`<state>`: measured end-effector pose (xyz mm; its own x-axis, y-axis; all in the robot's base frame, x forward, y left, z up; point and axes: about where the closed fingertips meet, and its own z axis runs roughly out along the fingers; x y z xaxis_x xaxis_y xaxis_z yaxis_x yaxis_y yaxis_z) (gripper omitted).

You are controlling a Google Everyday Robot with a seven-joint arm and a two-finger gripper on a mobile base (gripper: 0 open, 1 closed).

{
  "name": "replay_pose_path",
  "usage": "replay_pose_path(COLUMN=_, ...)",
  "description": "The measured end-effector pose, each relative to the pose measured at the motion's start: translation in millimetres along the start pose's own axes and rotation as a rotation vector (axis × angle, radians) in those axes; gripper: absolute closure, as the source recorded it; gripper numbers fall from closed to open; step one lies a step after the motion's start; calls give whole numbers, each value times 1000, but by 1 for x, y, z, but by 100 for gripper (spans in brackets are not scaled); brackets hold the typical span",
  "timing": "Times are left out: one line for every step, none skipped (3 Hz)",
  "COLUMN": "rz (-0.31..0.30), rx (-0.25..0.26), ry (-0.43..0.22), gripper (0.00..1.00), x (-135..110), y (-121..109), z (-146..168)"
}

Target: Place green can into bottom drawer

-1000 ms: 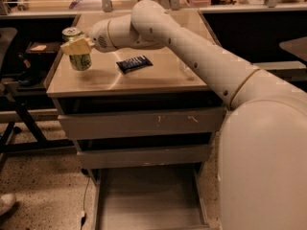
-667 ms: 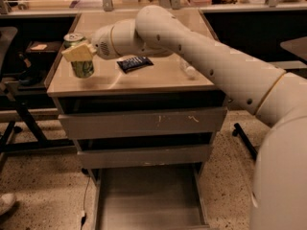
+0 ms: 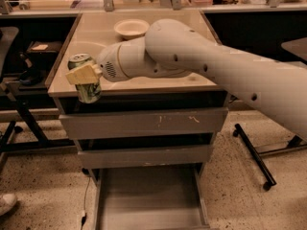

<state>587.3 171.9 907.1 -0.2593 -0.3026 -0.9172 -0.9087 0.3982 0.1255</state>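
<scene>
1. Holding the green can (image 3: 91,93) in the gripper (image 3: 86,78), I judge the pickup part of the job done. The fingers are pressed onto the can's sides, one pale pad (image 3: 81,74) lies across its front, and the silver top shows just above that pad.
2. The can sits tilted in the grip at the front corner of the cabinet top (image 3: 158,83). Its lower end hangs past the edge just beneath the gripper, and I cannot tell whether it brushes that edge.
3. The bottom drawer (image 3: 148,202) is already pulled out, so I have no opening step to do. It lies well below the gripper and off toward the side the arm reaches in from.
4. Between the gripper and that tray stand the two upper drawers (image 3: 144,123), both pushed in, with their scuffed fronts just below the gripper's level.
5. What is left, as I read it, is the whole transfer. I have to bring the can out in front of the cabinet, take it down past those two fronts, move it across over the tray floor, set it down and let go. None of that is done yet, so I put the task at roughly its midpoint.
6. A pale bowl (image 3: 131,28) sits on the top beyond the gripper, well apart from it, and I expect it to play no part.
</scene>
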Motion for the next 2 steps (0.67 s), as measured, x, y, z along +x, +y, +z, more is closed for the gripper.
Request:
replay_pose_path(rz=0, rx=1, ry=-1, gripper=100, x=0, y=0, z=0)
replay_pose_path(rz=51, rx=46, ry=17, gripper=100, x=19, y=18, z=-12)
